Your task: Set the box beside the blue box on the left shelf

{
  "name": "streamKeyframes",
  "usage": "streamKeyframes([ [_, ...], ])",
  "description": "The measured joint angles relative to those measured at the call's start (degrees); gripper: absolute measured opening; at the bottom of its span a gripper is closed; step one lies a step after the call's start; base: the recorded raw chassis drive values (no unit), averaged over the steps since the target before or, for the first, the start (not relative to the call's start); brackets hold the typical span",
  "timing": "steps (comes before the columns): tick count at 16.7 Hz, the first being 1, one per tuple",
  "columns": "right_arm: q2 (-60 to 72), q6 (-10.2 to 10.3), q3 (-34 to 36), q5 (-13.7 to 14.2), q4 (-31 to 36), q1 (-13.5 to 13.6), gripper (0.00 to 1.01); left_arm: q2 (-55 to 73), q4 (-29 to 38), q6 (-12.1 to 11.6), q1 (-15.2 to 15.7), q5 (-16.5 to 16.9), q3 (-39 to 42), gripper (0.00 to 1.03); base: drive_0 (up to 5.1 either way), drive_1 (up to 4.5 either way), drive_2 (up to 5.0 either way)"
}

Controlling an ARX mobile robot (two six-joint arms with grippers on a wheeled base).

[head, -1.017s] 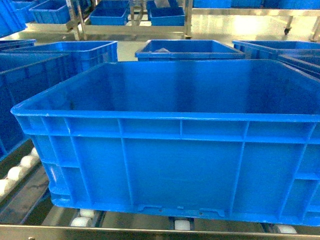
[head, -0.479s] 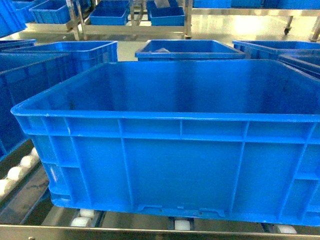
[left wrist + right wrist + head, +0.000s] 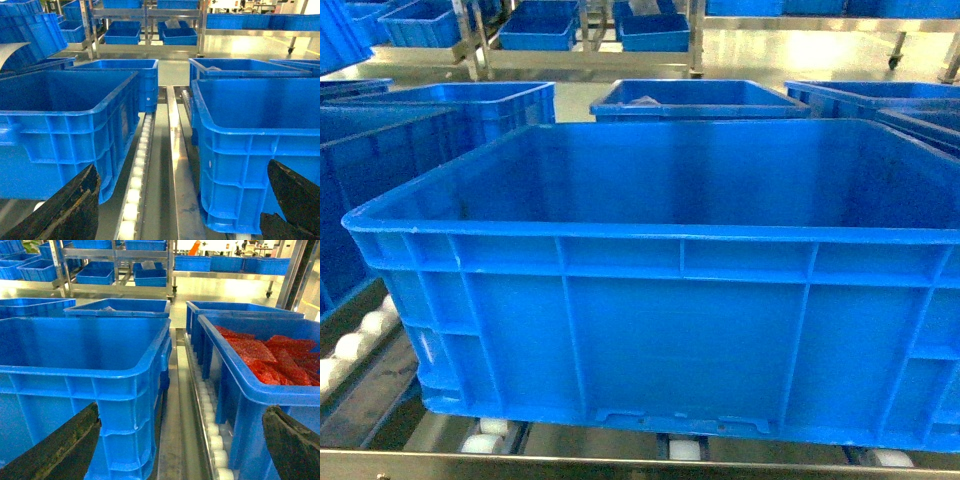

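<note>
The box point(image 3: 670, 300) sat on the rollers of the left shelf point(image 3: 685, 450), square to the robot and filling the head view, its long side running left to right across the front rail. In the left wrist view it lay to the right of the left hand point(image 3: 170, 210), whose fingers point(image 3: 65, 210) stood wide apart and held nothing. A neighbouring blue box point(image 3: 65, 135) lay to that hand's left, with a lane of rollers and a rail between the two boxes. In the right wrist view the box point(image 3: 80, 375) lay to the left of the right hand point(image 3: 180, 450), likewise spread wide and empty; a box of red material point(image 3: 270, 365) stood on its far side. So the hands flanked the box's two short ends, neither touching it, about equally near.
</note>
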State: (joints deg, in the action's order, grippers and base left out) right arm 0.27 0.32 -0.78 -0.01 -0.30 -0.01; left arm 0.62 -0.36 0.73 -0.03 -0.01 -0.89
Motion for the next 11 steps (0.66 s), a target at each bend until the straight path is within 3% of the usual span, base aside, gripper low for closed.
streamKeyframes([
  [11,0.0,0.0,0.0,0.0,0.0,0.0,0.98,0.0,0.0,0.0,0.0,0.0,0.0,0.98,0.0,0.0,0.0],
])
